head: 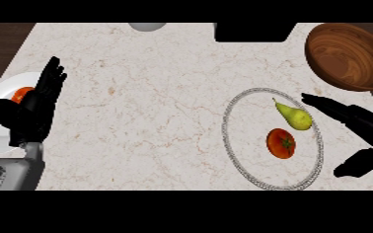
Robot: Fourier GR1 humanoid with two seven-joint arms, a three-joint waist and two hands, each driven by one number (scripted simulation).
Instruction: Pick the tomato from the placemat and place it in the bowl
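A red tomato (281, 142) lies on a round, marble-coloured placemat (244, 150) with a beaded rim, next to a yellow-green pear (293, 115). The brown wooden bowl (341, 54) stands at the far right, beyond the placemat. My right hand (348, 116) comes in from the right edge, open, with straight fingers over the placemat's right rim and the thumb lower down; it touches neither fruit. At the left edge my left hand (40, 106) rests open, fingers up.
A white plate (13, 85) with an orange-red item (22, 95) sits at the left edge, partly behind my left hand. A black object (253, 31) and a grey round thing (148, 26) stand along the far edge. Dark wood shows beyond the counter's top left corner.
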